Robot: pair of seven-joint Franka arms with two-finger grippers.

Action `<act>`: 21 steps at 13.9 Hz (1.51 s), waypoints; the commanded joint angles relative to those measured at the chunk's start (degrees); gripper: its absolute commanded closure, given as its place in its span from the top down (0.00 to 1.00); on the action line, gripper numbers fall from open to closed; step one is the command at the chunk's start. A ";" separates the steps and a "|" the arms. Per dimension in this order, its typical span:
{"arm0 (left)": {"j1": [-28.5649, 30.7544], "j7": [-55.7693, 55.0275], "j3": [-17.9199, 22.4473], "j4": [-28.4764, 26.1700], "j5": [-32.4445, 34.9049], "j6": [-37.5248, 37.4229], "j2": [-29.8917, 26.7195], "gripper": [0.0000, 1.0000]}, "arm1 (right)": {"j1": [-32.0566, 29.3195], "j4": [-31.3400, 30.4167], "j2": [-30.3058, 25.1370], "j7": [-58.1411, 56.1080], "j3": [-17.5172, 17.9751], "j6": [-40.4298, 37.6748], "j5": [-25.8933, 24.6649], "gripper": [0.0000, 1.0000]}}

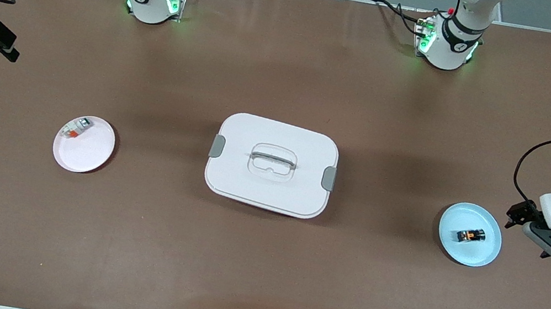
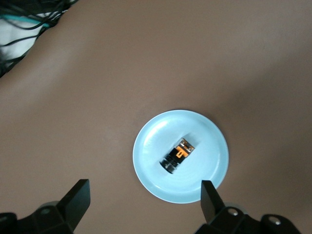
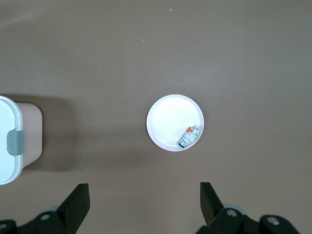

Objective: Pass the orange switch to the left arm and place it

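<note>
The orange switch point(image 1: 471, 235) lies on the blue plate point(image 1: 482, 257) toward the left arm's end of the worktop. Small, light and rigid, it should be pinched across its short sides. Left tool point(image 2: 144, 195) hovers beside the plate, spread; right tool point(image 3: 144, 195) waits, spread.

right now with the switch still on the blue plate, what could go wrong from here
The orange switch is tiny and lies loose on the light blue plate; the open left gripper, beside the plate rather than over the switch, could nudge it or tip the plate when it closes. The box stands between the blue plate and the white plate, so a low carry could clip its lid. The right gripper hangs open at its end, so the handover needs careful alignment.
</note>
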 commanded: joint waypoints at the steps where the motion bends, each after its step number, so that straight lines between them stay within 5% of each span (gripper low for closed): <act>1: 0.37 -11.33 -1.87 4.04 -1.29 -8.81 -3.03 1.00 | -0.89 1.20 0.39 -0.07 0.72 -0.99 -0.95 1.00; 5: 0.37 -26.04 -3.98 12.49 -1.46 -19.12 -3.56 1.00 | -1.06 1.20 0.39 -0.07 0.72 -0.99 -1.04 1.00; 13: -1.37 -29.50 -3.74 21.82 -7.35 -35.22 -7.15 1.00 | -1.06 1.29 0.39 -0.07 0.72 -0.90 -1.04 1.00; 16: -13.83 -29.75 12.14 21.21 -12.25 -35.74 -10.67 1.00 | -1.06 1.38 0.39 -0.07 0.72 -0.90 -1.04 1.00; 21: -30.36 -29.58 28.33 20.16 -13.86 -42.51 -14.89 1.00 | -0.97 1.46 0.39 -0.07 0.72 -0.90 -0.95 1.00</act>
